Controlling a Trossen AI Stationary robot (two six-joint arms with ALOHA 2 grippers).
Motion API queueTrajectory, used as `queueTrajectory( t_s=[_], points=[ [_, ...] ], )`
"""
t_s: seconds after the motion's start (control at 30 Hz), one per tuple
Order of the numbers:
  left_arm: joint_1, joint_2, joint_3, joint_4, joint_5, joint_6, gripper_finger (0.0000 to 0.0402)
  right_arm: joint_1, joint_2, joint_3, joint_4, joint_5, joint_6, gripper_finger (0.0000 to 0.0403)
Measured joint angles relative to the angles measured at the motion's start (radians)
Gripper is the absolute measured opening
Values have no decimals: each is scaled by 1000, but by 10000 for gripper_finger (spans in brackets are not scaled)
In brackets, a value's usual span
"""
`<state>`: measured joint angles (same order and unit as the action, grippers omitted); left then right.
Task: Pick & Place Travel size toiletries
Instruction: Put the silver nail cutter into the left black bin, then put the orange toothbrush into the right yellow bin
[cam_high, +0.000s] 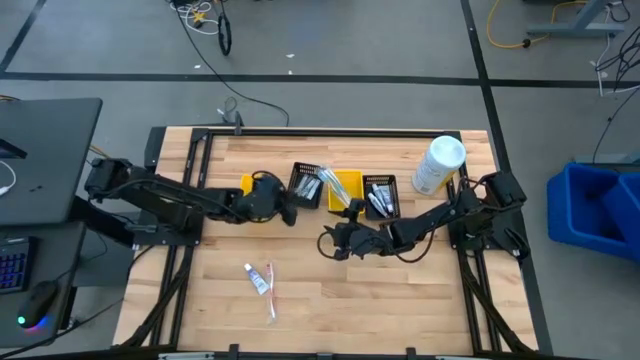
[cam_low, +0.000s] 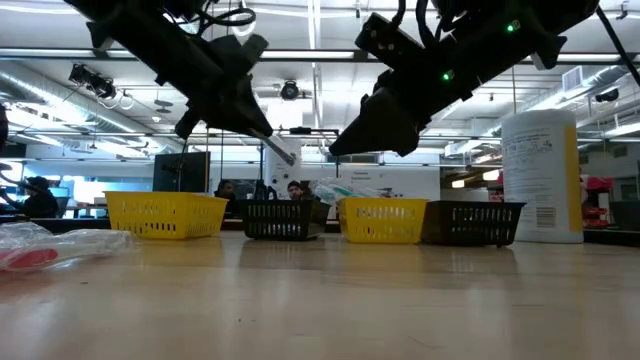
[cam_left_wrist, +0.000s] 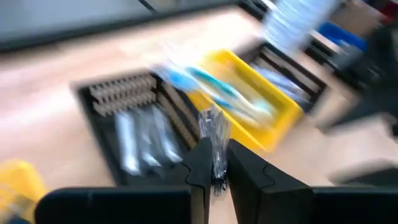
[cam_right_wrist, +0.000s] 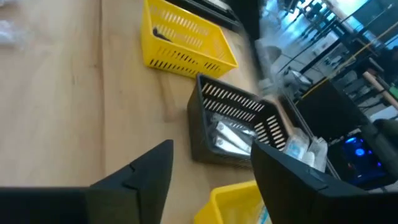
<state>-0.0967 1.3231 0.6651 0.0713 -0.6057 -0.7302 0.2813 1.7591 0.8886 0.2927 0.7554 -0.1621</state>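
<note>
A slim clear-wrapped packet (cam_left_wrist: 214, 140) was pinched between the left gripper's (cam_left_wrist: 215, 167) fingers, above the black slotted bin (cam_high: 306, 185) in the row of bins. Releasing it well probably meant centring over that bin, clear of the neighbouring yellow slotted bin's (cam_high: 346, 186) rim. The right gripper (cam_high: 330, 243) hovered with fingers spread and empty over bare wooden table (cam_high: 420, 300). More wrapped toiletries (cam_high: 262, 282) lay near the front edge, with open room around them.

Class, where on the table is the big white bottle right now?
In the high view, the white bottle stands at the table's far right corner, just right of the rightmost black bin, near the right arm's base.
</note>
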Motion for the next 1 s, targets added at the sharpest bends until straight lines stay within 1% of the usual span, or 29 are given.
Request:
queueTrajectory(
  t_s=[0.07,0.1,0.2,0.23,0.3,0.43,0.57,0.67,0.77,0.9,1.0],
  points=[
    [25,9,0,6,-44,12,40,0,0,0,-6,0,14,234],
    [39,20,0,5,-45,18,38,0,0,0,-4,0,14,238],
    [69,84,0,11,-2,47,34,-2,0,0,-3,1,13,246],
    [73,111,0,20,-2,57,34,-2,0,0,-2,1,12,248],
    [79,158,0,74,-34,75,37,-2,0,0,-4,1,12,250],
    [101,226,0,200,-97,162,39,-2,0,0,-4,1,14,245],
    [137,275,0,236,-85,187,40,-2,0,0,-5,2,16,233],
    [159,301,0,232,-27,203,54,-2,0,0,-5,-5,23,225],
    [174,302,1,239,30,223,75,-2,0,0,-5,-36,25,218],
    [180,299,1,236,18,242,103,-2,0,0,-5,-51,29,211],
    [180,299,1,234,31,263,120,-2,0,0,-5,-53,59,208]
  ],
)
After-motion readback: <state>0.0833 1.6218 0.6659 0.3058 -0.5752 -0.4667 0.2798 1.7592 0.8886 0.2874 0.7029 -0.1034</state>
